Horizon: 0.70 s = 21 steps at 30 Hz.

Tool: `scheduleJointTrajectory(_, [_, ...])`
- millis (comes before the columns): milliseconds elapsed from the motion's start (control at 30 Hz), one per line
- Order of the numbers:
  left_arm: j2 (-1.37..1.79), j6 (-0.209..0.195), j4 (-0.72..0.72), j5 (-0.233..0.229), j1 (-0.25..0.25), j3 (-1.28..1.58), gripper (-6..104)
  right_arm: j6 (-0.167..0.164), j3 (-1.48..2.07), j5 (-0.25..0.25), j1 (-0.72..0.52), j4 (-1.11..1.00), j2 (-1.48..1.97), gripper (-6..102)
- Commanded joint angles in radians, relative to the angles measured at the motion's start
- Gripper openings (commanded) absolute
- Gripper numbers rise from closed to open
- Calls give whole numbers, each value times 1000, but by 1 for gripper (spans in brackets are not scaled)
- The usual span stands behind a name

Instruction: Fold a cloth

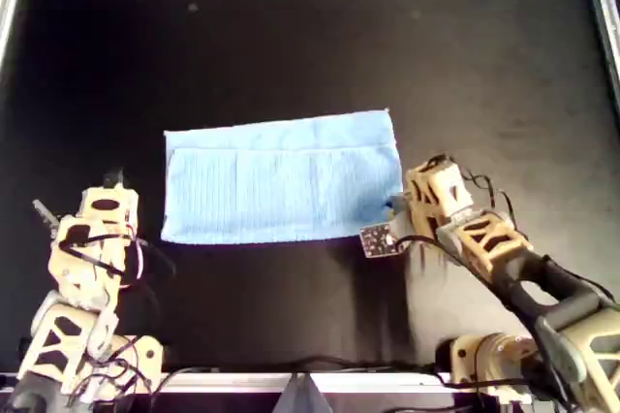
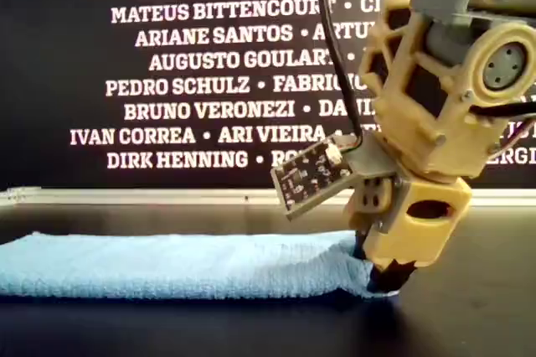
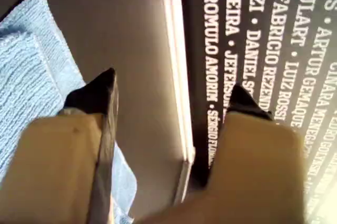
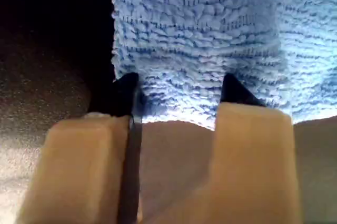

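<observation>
From above, the soft light blue fabric cloth (image 1: 281, 180) lies flat in the middle of the black table (image 1: 291, 35), already folded into a long strip. The tan right gripper (image 1: 395, 207) is down at the cloth's near corner, on the overhead view's right. The tan left gripper (image 1: 114, 180) sits just off the cloth's other end, not touching it.

From the side camera, the cloth (image 2: 176, 265) looks thick and fluffy, with more than one layer. The right gripper (image 2: 383, 277) presses its dark tips down at the cloth's end. A small black circuit board (image 2: 311, 174) sticks out from that arm, above the cloth.

In the left wrist camera, the left gripper (image 3: 171, 95) has its jaws wide apart and holds nothing. The cloth (image 3: 31, 71) shows beside one jaw.

In the right wrist camera, the right gripper (image 4: 179, 91) has its jaws apart, with the edge of the cloth (image 4: 210, 34) between the tips. It has not pinched yet.

The cloth looks light, floppy and a bit grippy, not slippery. It will sag when lifted. I think the best place to grab is the two corners at one short end, catching all the layers together.
</observation>
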Motion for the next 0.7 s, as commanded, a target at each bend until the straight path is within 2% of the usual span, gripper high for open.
scheduleJointTrajectory(0, [23,6,-5,-11,6,-49,74,2,-28,-12,3,-25,12,58])
scheduleJointTrajectory(100, [23,6,-5,-11,6,-49,74,2,-26,-12,2,-25,14,46])
scheduleJointTrajectory(333, [23,6,-5,-11,6,-49,74,2,-49,-11,-11,-26,14,3])
scheduleJointTrajectory(400, [23,6,-5,-11,6,-49,74,2,-49,-11,-11,-26,15,-4])
scheduleJointTrajectory(500, [23,6,-5,-11,9,-49,74,2,-46,2,-12,-25,15,-1])
scheduleJointTrajectory(567, [23,6,-5,-11,14,-49,74,-6,-35,-8,-12,-25,18,1])
scheduleJointTrajectory(667, [23,6,-5,-11,15,-49,74,0,-11,-9,-12,-21,69,1])
